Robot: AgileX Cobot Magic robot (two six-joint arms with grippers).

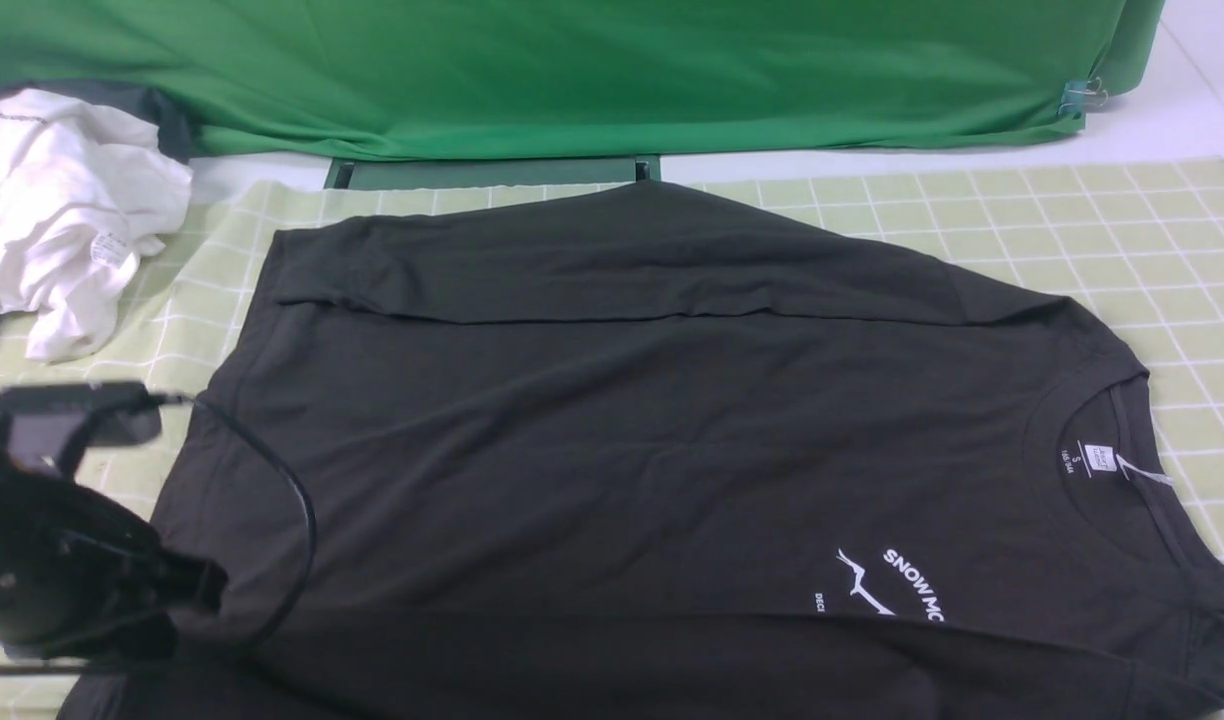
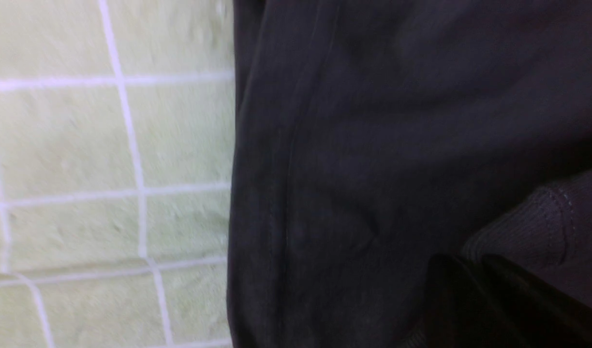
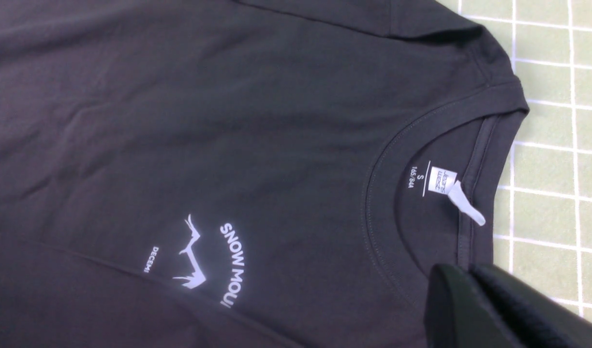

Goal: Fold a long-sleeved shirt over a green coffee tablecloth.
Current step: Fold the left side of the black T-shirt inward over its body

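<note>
Long-sleeved shirt (image 1: 612, 400): dark charcoal, spread flat, front up, collar to the right. Both sleeves are folded in across the body; the near one hides part of the white chest print (image 1: 887, 585). It lies on the green coffee tablecloth (image 1: 1072, 220), which is pale green with a white grid.

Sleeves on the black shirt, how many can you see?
2. One sleeve lies folded across the far side of the black long-sleeved shirt. The other sleeve lies folded across its near side, partly covering the white print, its ribbed cuff at the left gripper.
</note>
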